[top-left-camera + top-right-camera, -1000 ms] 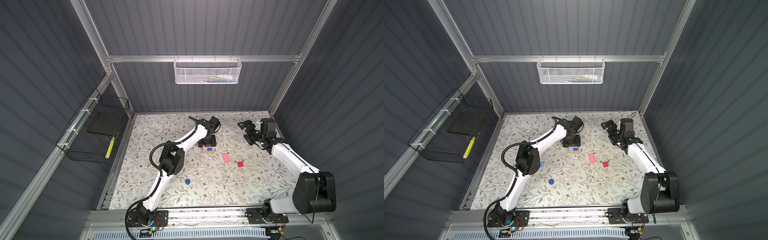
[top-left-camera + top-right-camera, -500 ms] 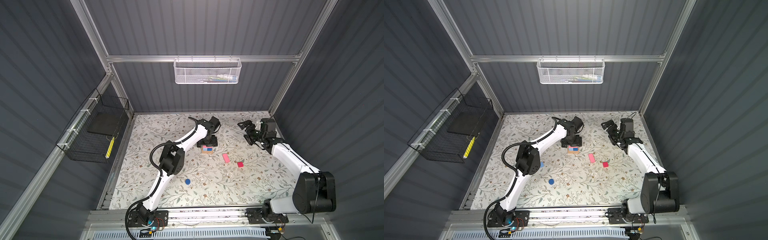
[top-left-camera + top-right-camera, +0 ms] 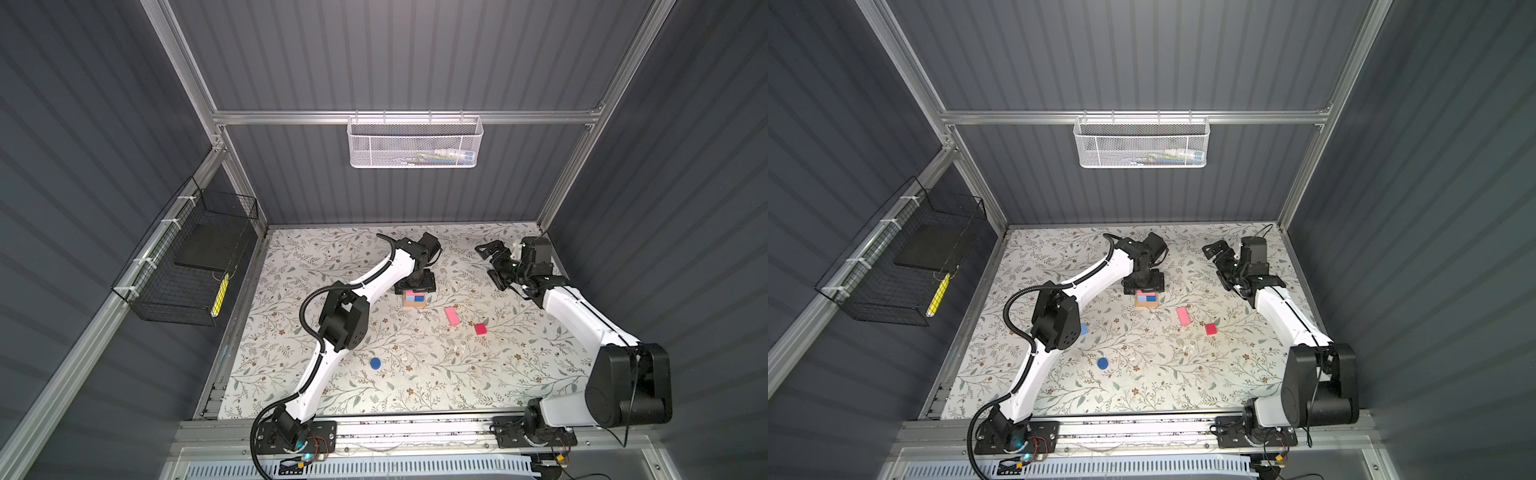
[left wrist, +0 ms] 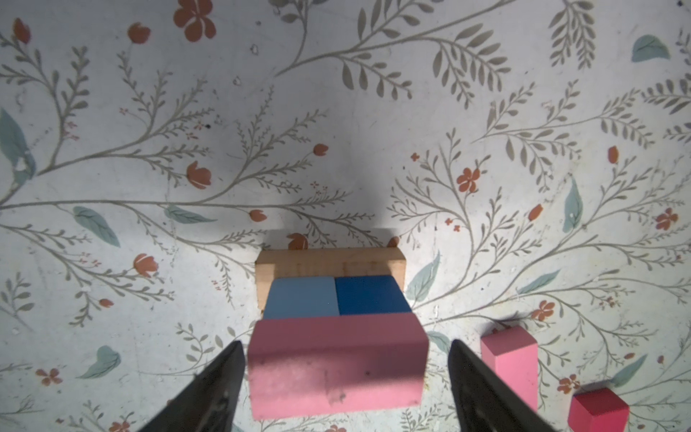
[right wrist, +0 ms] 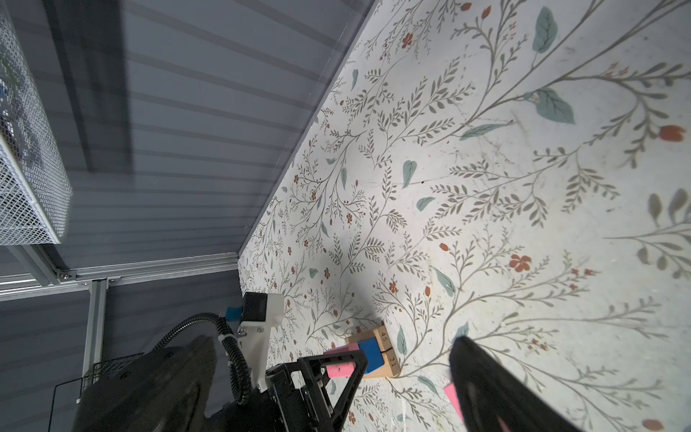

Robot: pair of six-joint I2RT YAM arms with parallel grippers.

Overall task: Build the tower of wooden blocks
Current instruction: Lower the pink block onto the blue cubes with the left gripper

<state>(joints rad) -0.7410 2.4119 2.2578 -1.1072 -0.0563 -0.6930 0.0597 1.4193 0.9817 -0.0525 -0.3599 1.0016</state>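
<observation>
- Tower [image 3: 414,298] sits directly beneath the left claw [image 4: 346,342], whose jaws stand open either side of the top pink block [image 4: 336,359], not clamping it; the block looks seated.
- Right claw [image 3: 494,264] hangs open, empty, well away.

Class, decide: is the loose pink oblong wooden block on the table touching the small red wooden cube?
Apart. In both top views floral tabletop shows between the loose pink oblong block and the red cube.
</observation>
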